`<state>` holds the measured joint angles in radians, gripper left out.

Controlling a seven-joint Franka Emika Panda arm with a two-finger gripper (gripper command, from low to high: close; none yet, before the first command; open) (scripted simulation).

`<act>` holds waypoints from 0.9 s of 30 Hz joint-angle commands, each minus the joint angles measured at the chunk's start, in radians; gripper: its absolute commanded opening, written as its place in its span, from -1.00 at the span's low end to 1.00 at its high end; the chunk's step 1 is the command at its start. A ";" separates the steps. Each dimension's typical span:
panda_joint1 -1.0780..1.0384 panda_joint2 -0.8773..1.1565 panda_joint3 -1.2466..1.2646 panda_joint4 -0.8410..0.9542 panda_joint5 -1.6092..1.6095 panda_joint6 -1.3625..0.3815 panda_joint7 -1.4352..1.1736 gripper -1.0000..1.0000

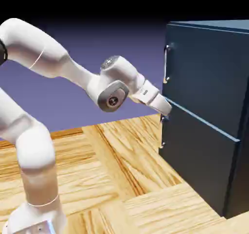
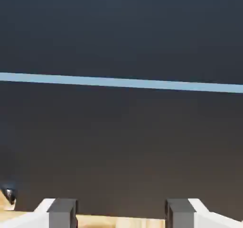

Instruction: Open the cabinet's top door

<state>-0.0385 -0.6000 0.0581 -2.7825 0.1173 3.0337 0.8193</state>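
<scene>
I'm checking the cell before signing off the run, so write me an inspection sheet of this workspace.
Surface: wood-patterned floor or tabletop, nothing seen lying on it
Job's things: navy cabinet; top door closed, slim upright silver handle on it; lower door also closed, with a smaller handle
Clutter: nothing seen
Gripper: open, nothing between the fingertips, near the lower handle rather than the top one
Cables: nothing seen
Surroundings: plain blue-violet backdrop, black above
</scene>
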 commanded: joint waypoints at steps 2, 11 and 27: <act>-0.037 -0.022 0.043 0.020 0.087 -0.002 0.058 0.00; -0.206 -0.122 0.237 0.112 0.479 -0.013 0.319 0.00; -0.505 -0.301 0.582 0.275 1.174 -0.033 0.784 0.00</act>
<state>-0.5434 -0.9006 0.6399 -2.5074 1.2918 3.0008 1.6032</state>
